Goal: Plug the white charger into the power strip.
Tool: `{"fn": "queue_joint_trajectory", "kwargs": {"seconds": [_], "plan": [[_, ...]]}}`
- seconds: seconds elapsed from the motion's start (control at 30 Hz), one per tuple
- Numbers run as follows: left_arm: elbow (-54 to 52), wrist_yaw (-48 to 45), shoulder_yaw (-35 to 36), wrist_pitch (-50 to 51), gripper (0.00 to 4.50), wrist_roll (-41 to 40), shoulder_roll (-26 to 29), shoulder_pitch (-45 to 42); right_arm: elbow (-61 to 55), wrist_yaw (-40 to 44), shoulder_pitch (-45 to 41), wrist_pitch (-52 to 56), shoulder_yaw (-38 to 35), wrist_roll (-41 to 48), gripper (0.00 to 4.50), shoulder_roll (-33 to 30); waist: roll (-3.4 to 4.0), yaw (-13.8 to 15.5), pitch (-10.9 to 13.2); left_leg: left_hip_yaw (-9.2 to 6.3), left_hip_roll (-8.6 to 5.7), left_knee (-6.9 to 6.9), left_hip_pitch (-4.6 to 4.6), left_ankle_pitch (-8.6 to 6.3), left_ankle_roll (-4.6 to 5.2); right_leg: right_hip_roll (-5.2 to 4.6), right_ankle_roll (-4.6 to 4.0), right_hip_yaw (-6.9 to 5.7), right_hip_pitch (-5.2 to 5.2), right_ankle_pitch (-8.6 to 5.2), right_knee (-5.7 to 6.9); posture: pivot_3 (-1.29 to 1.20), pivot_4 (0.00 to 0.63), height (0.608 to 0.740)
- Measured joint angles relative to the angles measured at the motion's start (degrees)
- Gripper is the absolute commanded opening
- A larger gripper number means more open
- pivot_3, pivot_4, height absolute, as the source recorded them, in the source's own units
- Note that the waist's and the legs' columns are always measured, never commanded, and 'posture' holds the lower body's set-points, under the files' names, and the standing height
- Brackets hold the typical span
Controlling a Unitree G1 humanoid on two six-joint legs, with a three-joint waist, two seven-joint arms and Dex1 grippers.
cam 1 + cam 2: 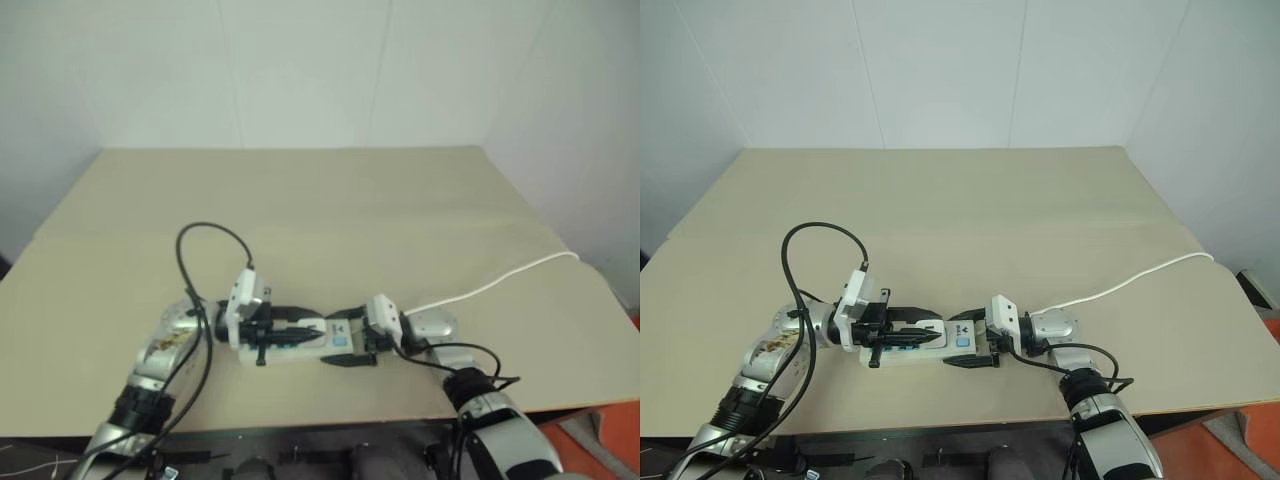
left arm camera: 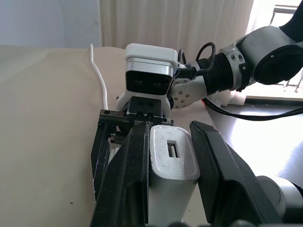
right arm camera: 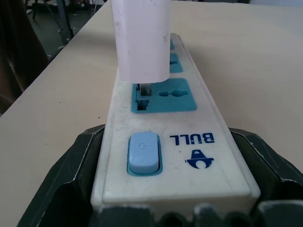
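The power strip point(image 3: 175, 156) is moulded in smooth white plastic (slightly scuffed and speckled), with matt blue socket faces. The white charger point(image 2: 173, 156) is seen as satin plastic, faintly scratched. The table point(image 1: 970, 200) is surfaced in matt beige.

We see a wide beige table point(image 1: 970, 200) with a faint seam running across its top. The power strip point(image 1: 925, 345) lies flat on it near the front edge, lengthwise from left to right, its blue sockets facing up. From the strip's right end a thin white cable point(image 1: 1140, 275) trails over the tabletop toward the right edge.
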Motion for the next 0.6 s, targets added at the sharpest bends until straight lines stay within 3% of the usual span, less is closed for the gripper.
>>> {"fn": "queue_joint_trajectory", "kwargs": {"seconds": [0.6], "plan": [[0.0, -1.06, 0.04, -0.68, 1.03, -0.08, 0.69, 0.34, 0.0, 0.0, -0.01, 0.11, 0.0, 0.0, 3.49, 0.0, -0.01, 0.0, -0.01, 0.0, 0.0, -0.02, 0.0, 0.0, 0.0, 0.0, -0.17, 0.0, 0.0, -0.1, -0.02, 0.0, 0.15, 0.74]]}}
